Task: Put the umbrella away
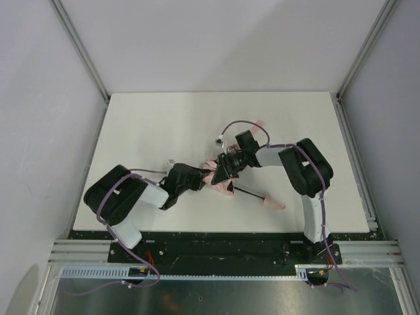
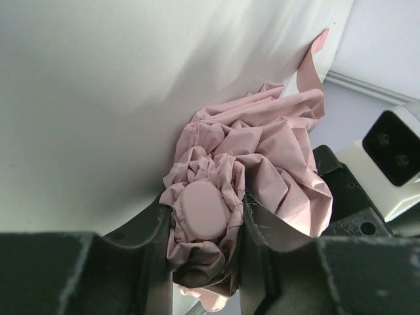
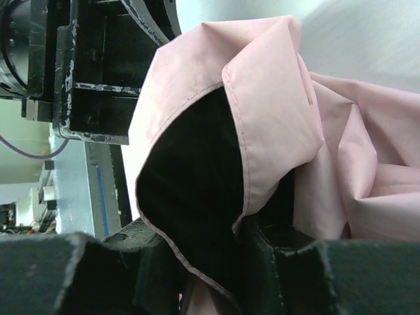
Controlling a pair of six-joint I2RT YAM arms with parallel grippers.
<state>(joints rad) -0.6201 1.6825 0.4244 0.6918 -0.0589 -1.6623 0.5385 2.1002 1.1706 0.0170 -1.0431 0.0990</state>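
The umbrella (image 1: 226,188) is lying near the middle of the white surface (image 1: 164,118), between the two arms, which are meeting over it. Its thin black shaft (image 1: 248,193) is pointing toward the near right, and the small pink handle (image 1: 272,202) is resting on the surface at that end.

The left tool (image 2: 202,226) is pinching the bunched canopy (image 2: 262,151). Its fingers (image 2: 154,230) are pressing from both sides on a wad of pale pink folds with a rounded pink cap (image 2: 202,210) at the centre. This grip looks meant to be anchoring the top end so the loose cloth can be gathered against it.

The right tool (image 3: 203,275) is reaching in from the opposite side. A fold of pink fabric (image 3: 275,98) is draping over its fingers (image 3: 289,262) and hiding the gap between them, so I cannot tell whether they are spread or nipping the cloth.

Much is going unseen. From above, the two tools are covering most of the canopy, leaving only slivers of pink showing. The ribs are not making themselves out in any view. The dark hollow under the fold in the right wrist view is not readable. No sleeve, bag or bin for stowing is appearing anywhere. Judging from the extended shaft and loose cloth, the folding is not yet finished.
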